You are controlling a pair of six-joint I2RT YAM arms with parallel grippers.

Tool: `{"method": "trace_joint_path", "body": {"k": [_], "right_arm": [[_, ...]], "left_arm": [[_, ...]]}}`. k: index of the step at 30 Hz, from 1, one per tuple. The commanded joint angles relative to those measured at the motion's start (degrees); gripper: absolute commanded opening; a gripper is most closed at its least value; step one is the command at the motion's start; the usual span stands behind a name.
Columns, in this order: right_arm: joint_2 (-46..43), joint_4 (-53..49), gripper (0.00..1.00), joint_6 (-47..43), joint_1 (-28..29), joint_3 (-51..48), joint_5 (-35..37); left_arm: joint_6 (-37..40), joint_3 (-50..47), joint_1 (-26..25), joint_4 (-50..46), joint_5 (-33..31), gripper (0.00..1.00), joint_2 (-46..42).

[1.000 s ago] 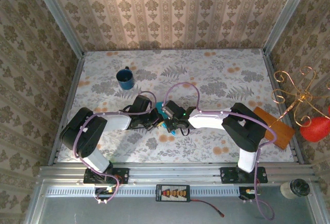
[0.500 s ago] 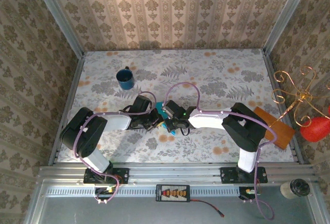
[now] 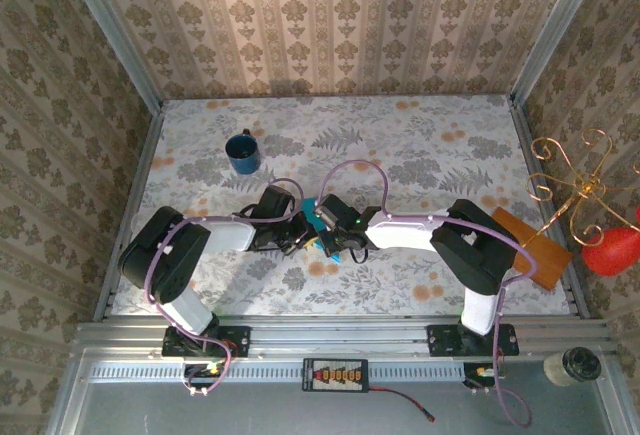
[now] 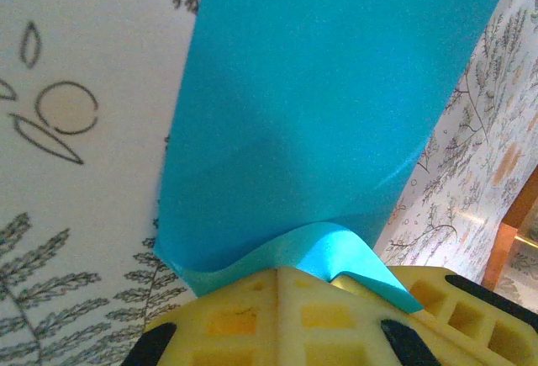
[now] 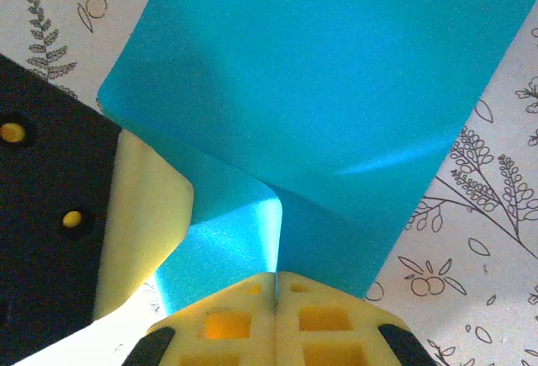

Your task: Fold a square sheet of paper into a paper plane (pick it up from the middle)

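Floral tabletop (image 3: 450, 165), left gripper (image 4: 277, 275) and right gripper (image 5: 276, 278) pinching turquoise paper (image 4: 336, 88), mug (image 3: 243, 152) behind, board (image 3: 530, 245) far right

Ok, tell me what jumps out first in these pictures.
The bright turquoise square sheet of paper stands out in the middle, pinched and buckled by the left gripper and right gripper. Next come the dark blue mug at the back, left of centre, and the orange-brown board at the right edge.

Black-white arms (image 3: 215, 235), purple cables (image 3: 355, 166), yellow fingers (image 5: 252, 297)
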Motion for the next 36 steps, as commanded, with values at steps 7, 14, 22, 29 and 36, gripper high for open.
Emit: {"method": "trace_joint_path", "body": {"k": [7, 14, 22, 29, 36], "right_arm": [[-0.34, -2.91, 0.05, 1.99, -0.72, -0.87, -0.99], [-10.49, -4.12, 0.28, 3.95, -4.19, -2.93, -4.57], [-18.21, -2.76, 0.3, 1.64, -7.64, -8.17, -9.57], [-14.71, 0.97, 0.13, 7.34, -7.41, -8.88, -20.39], [-9.22, 4.83, 0.05, 11.08, -5.46, -7.6, -23.39]], "left_arm": [[1.4, 1.63, -0.22, -7.31, -2.09, 0.03, 2.04], [1.92, 2.43, -0.22, -10.1, -2.9, 0.02, 2.55], [1.92, 2.84, -0.22, -10.48, -2.77, 0.02, 2.64], [2.12, 3.02, -0.22, -10.58, -2.85, 0.02, 2.82], [2.46, 3.13, -0.22, -10.72, -2.47, 0.02, 2.99]]}}
